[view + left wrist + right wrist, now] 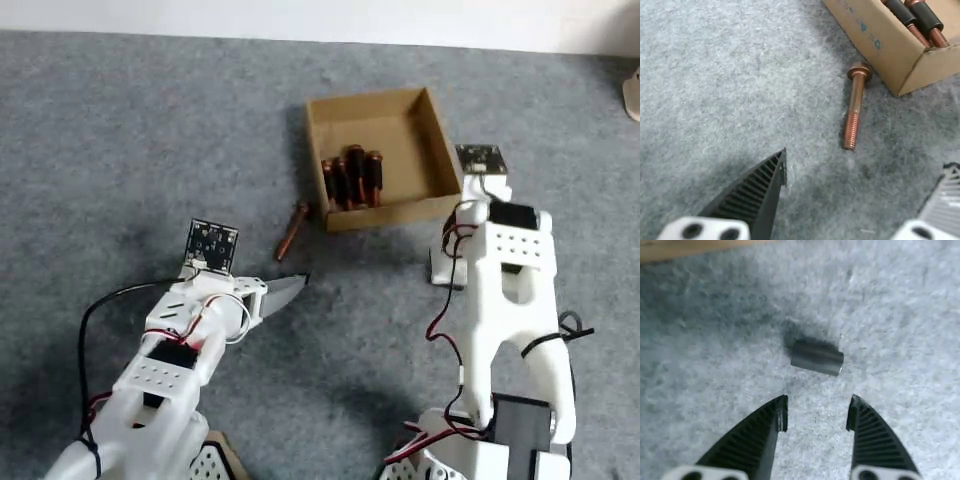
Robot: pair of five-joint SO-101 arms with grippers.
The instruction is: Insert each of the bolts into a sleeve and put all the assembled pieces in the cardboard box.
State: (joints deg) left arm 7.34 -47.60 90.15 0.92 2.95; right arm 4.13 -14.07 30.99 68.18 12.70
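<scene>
The sleeve (817, 357) is judged the next thing to be picked up. It lies on the grey bench (900, 300) just ahead of the right gripper (818, 402), whose fingers are spread apart. As its length runs along the gap, the wrist would best be turned so that the round sides are pinched and both ends left free. The left gripper (865, 165), also spread wide, is held low at the high view's lower left, aimed at the loose bolt (293, 231) beside the box (385, 214).
</scene>
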